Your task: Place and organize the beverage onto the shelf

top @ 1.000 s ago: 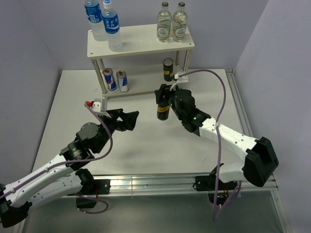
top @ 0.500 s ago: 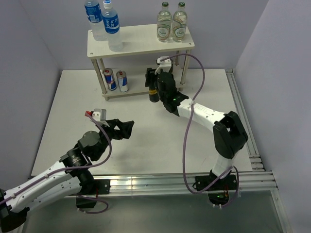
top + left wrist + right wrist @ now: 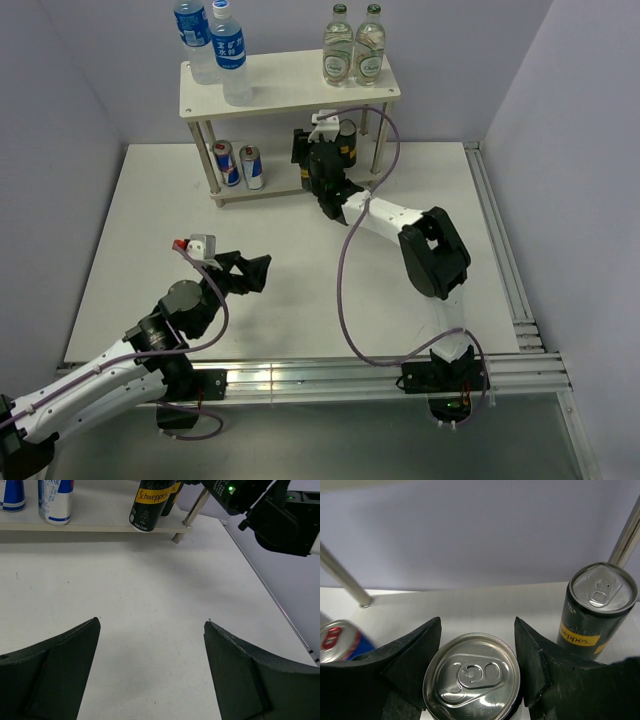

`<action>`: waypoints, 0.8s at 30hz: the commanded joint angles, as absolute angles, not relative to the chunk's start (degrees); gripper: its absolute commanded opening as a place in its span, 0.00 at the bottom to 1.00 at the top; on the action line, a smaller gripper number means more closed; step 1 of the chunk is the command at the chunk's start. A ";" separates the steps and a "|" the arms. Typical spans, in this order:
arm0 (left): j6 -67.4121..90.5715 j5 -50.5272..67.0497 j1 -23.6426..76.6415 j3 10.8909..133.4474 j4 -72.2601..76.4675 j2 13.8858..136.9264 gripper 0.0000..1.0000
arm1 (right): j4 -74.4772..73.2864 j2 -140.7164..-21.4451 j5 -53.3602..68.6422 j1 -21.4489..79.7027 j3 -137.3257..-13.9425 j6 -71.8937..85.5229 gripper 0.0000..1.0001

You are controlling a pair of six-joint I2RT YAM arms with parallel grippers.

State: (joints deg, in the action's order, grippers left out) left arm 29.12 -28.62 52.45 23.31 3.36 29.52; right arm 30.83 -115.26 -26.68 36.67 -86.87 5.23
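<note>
The right gripper (image 3: 476, 630) is clamped on a dark can (image 3: 471, 676) at the near edge of the lower board of the shelf (image 3: 290, 85). It sits between the blue cans (image 3: 251, 167) and the other dark can (image 3: 600, 611), clear of both. Water bottles (image 3: 230, 60) stand at the top board's left end. The left gripper (image 3: 150, 667), fingers apart, hangs over bare white desk (image 3: 300, 300) toward the near-left corner. Lilac walls close the left, far and right sides.

A green-capped bottle (image 3: 338, 48) stands upright beside, perhaps touching, its twin (image 3: 370, 46), above the white table (image 3: 140, 220).
</note>
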 commanded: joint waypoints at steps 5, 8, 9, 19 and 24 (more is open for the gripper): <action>26.28 -30.32 52.65 21.18 8.61 28.39 0.90 | 42.53 -120.84 -30.50 34.46 -95.10 3.25 0.00; 25.67 -30.41 52.65 20.66 9.75 28.04 0.90 | 43.24 -122.95 -30.94 33.93 -96.41 2.81 0.00; 25.49 -30.50 52.65 20.65 9.76 28.04 0.90 | 43.33 -123.39 -30.94 33.75 -97.11 2.73 0.00; 24.87 -31.46 52.65 18.90 12.04 29.00 0.90 | 46.58 -128.49 -33.84 32.61 -100.72 0.62 0.00; 24.17 -31.99 52.65 18.81 12.74 29.44 0.90 | 49.48 -131.66 -36.91 32.52 -102.92 -2.37 0.00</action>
State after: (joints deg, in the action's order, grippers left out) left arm 25.67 -30.94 52.49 18.87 9.32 29.50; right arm 41.50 -131.33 -33.47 32.95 -99.09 0.34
